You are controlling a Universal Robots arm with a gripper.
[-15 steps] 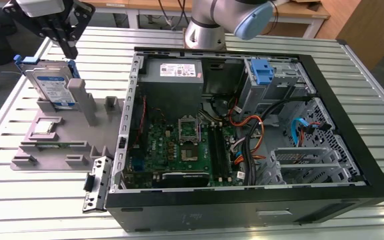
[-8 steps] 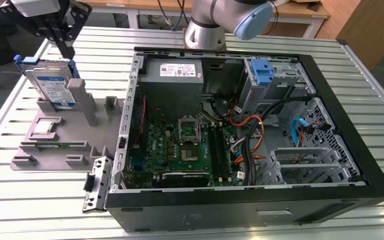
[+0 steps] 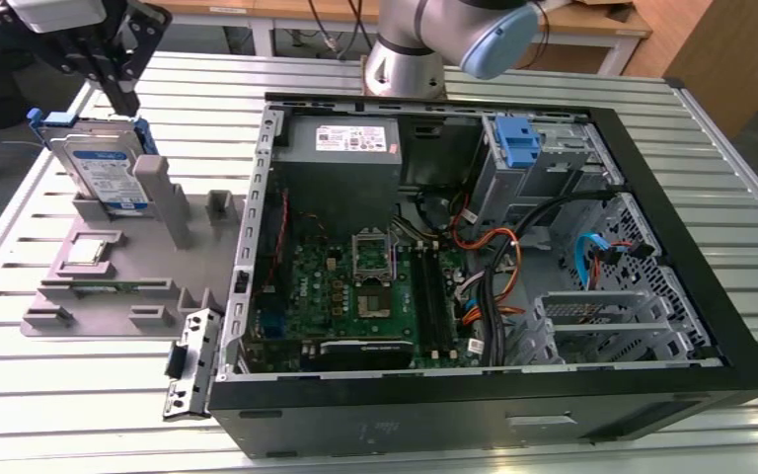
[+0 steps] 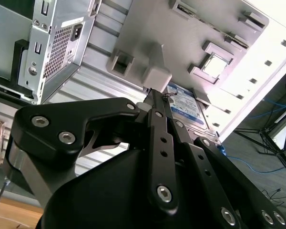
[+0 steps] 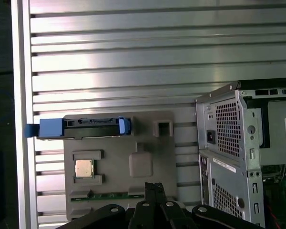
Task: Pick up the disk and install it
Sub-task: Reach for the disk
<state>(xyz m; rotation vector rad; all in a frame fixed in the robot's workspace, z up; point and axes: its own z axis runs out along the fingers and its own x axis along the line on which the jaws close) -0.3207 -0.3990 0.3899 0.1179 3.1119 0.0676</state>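
The gripper (image 3: 125, 105), jaws pressed together, hung just above the disk (image 3: 99, 170) standing on edge in the fixture (image 3: 129, 288) at 10 o'clock of the case (image 3: 418, 415) in the exterior view; descending unopened, it could ram the top edge and topple it.

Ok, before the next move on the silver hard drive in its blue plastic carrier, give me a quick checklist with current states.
1. Silver hard drive in blue plastic carrier upright in the grey plastic fixture: ok.
2. Black gripper holding the drive: not ok; it hangs above the drive and looks clear of it.
3. Jaws open for a grasp: not ok; they look shut.
4. Black computer case open: ok.
5. Drive bay free: cannot tell.
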